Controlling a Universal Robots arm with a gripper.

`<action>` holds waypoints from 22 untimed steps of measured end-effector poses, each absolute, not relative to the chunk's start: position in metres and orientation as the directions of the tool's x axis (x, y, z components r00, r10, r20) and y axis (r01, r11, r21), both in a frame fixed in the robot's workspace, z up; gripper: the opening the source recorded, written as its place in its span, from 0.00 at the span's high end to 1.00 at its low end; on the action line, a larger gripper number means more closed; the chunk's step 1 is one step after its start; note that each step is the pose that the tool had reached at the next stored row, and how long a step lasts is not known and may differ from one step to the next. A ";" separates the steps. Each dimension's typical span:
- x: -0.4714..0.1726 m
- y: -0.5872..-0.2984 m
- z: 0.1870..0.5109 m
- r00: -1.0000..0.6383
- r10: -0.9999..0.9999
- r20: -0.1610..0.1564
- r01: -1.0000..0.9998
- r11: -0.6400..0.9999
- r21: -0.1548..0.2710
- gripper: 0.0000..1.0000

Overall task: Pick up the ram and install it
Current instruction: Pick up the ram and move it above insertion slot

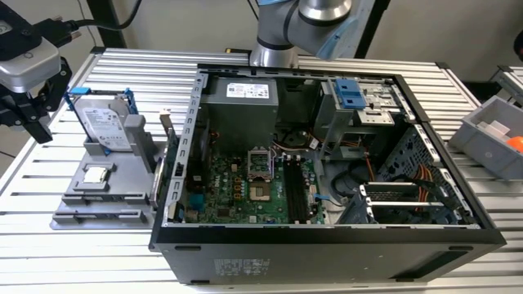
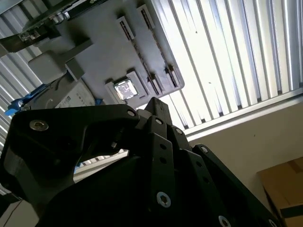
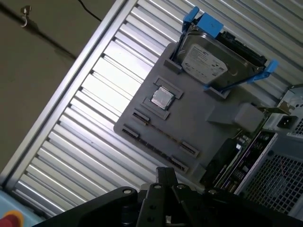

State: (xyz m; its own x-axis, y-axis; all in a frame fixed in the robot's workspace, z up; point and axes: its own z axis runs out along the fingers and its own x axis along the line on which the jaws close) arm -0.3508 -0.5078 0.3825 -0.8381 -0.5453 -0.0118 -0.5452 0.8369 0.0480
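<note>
A black tool hangs at ten o'clock in the exterior view; I cannot tell whether it is apart or together. The ram stands on edge at the grey holder's six o'clock side, beside the open computer case.

Silver arm, blue caps — black hand

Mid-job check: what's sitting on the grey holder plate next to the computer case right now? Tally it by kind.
On the grey holder plate:
Hard drive in its blue bracket: 1
Processor chip: 1
Ram sticks, standing on edge in the two long slots: 2
Expansion card, at the side nearest the case: 1
Total: 5
</note>
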 end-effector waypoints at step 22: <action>-0.351 -0.508 0.382 -0.821 -0.571 -0.012 -0.571 0.820 0.048 1.00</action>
